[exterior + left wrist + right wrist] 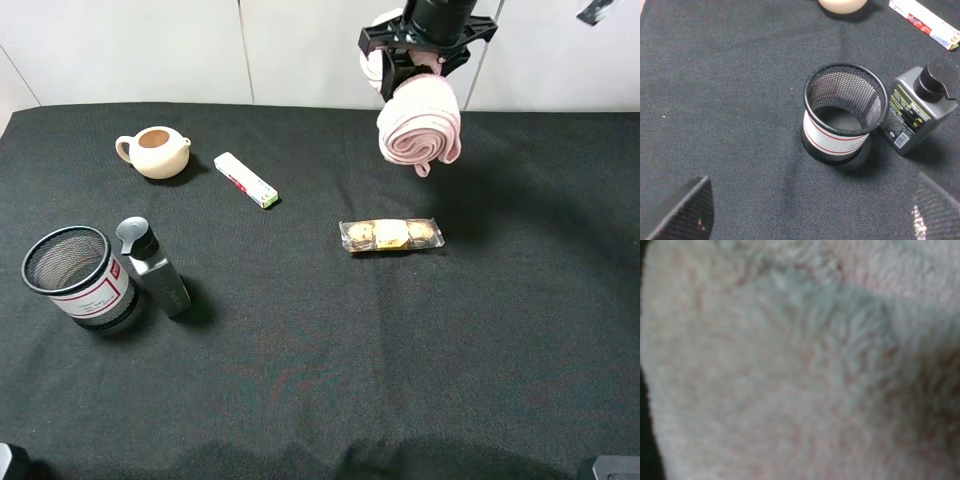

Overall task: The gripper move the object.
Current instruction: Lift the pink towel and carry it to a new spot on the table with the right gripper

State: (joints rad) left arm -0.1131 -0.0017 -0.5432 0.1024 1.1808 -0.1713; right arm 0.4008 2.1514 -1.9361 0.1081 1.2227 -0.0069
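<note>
The object is a pale-pink rolled towel [420, 125] that hangs in the air above the far right part of the black table, clear of the cloth. My right gripper [425, 62], black on a thick black arm, is shut on the towel's upper part from above. In the right wrist view the towel's fuzzy pile [800, 360] fills almost the whole picture and hides the fingers. My left gripper [807, 215] stands open over the table's left front, with a fingertip [682, 212] showing low in its wrist view and nothing between the two.
A clear packet of cookies [391, 235] lies in front of the hanging towel. A cream teapot [155, 152] and a white box [245, 180] sit at the far left. A mesh cup [75, 275] [845, 112] and a grey bottle [155, 268] [917, 110] stand at the left front.
</note>
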